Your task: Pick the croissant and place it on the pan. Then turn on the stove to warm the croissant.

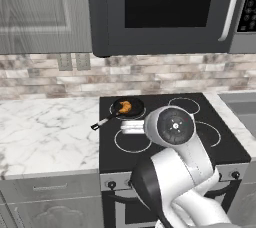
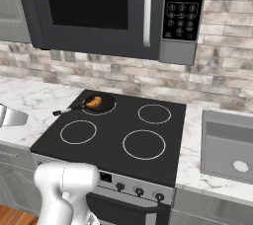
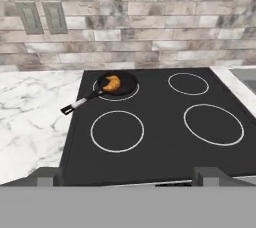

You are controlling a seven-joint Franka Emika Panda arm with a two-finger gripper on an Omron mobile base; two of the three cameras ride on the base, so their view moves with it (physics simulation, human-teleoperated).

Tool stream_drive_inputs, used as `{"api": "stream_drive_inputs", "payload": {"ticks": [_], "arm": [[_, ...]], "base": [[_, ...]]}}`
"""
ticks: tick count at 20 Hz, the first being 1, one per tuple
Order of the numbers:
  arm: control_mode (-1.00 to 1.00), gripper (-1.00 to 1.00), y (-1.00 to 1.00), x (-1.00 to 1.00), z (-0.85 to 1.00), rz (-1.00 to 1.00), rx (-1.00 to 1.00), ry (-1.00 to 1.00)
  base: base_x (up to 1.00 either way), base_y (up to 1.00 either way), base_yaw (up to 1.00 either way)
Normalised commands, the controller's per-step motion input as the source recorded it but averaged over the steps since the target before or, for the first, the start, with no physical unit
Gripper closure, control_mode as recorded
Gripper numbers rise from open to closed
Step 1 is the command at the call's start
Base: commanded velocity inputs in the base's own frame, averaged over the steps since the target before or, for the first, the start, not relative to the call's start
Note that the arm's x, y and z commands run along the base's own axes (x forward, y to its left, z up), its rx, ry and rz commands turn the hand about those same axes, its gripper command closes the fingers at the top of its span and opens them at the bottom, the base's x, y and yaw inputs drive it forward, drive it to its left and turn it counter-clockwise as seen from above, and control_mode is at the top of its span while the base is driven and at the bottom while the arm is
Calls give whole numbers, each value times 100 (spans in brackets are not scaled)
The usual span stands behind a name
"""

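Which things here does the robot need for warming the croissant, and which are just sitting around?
Needed for the job:
croissant, already lying in the pan
pan, on the back left burner
stove, its knobs still to be turned
end effector, open, holding nothing

Just there:
microwave
sink
wall outlets
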Motion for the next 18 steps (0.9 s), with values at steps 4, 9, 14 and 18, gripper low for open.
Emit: {"api": "stream_drive_inputs", "payload": {"ticks": [4,9,14,18], "arm": [[-100,-100,22,-24,-55,4,-9,-11],[-100,-100,14,-6,-65,7,-14,-6],[-100,-100,11,0,-68,7,-22,-2],[-100,-100,7,0,-66,3,-24,0]], "base": [[0,0,0],[0,0,0],[0,0,0],[0,0,0]]}}
